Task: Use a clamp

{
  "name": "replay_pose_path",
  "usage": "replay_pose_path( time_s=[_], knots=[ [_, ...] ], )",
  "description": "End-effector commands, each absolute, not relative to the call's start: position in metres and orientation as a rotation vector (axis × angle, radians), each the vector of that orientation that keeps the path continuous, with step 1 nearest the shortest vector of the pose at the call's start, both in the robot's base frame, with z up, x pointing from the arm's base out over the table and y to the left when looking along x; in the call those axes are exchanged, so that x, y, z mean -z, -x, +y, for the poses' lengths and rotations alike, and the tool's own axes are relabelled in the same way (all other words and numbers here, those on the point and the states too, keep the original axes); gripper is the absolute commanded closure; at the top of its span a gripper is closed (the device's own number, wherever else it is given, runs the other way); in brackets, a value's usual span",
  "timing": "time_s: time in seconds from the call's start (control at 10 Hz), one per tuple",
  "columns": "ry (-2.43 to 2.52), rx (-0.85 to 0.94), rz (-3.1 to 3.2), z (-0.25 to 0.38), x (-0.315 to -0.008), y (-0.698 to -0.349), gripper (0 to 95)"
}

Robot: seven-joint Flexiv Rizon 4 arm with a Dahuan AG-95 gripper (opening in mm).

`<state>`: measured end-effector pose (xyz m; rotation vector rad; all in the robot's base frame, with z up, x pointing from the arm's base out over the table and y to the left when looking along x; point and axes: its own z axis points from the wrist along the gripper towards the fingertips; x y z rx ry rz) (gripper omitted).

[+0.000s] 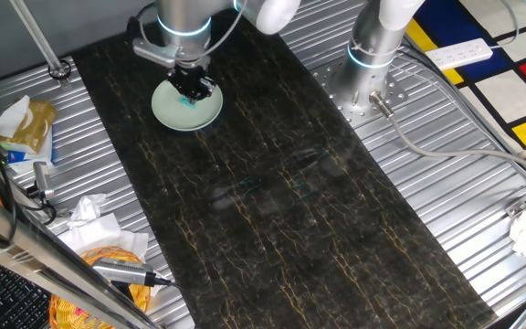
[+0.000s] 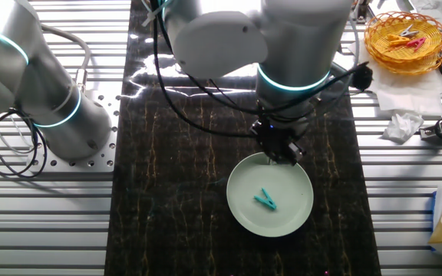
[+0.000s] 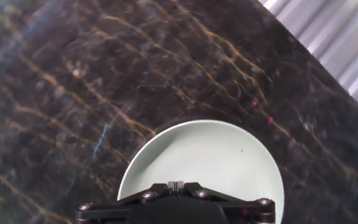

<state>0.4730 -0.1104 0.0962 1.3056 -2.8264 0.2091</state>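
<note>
The clamp (image 2: 265,200) lies flat near the middle of the pale green plate (image 2: 298,211), which sits on the dark marbled worktop (image 2: 175,192); nothing grips it, and in the other fixed view it rests plainly free, apart from the arm. The pincer (image 2: 281,150) hangs over the plate's far rim in that view, short of the clamp rather than above it; in the first fixed view it covers much of the plate and only a sliver of teal shows beneath it. The hand view shows the plate's surface and the base of the pincer with its closed fingertips at the bottom edge, but no clamp (the two fixed views show only a dark mass at the wrist); it does not appear to hold anything.

By my reading the task is barely begun: the arm has reached the plate's neighbourhood, but the clamp is not yet grasped, squeezed or applied to anything. What is left is nearly all of it: centring over the clamp, descending, closing on it, and then using it; the pictures do not show what it is meant to be clipped onto.
</note>
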Motion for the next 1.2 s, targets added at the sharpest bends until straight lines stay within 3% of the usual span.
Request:
replay_pose_path(
  time_s=[0.1, 0.5, 0.7, 0.8, 0.9, 1.2],
  knots=[
    [-1.721, -0.181, -2.583, -0.1099, -0.0963, -0.4725, 95.0],
    [-2.267, -0.104, -2.235, -0.1099, -0.0963, -0.4725, 95.0],
    [-2.222, -0.100, -2.249, -0.1099, -0.0963, -0.4725, 95.0],
    [-2.048, 0.026, -2.393, -0.1099, -0.0963, -0.4725, 95.0],
    [-1.968, 0.041, -2.433, -0.1099, -0.0963, -0.4725, 95.0],
    [-1.948, -0.009, -2.341, -0.1099, -0.0963, -0.4725, 95.0]
  ],
)
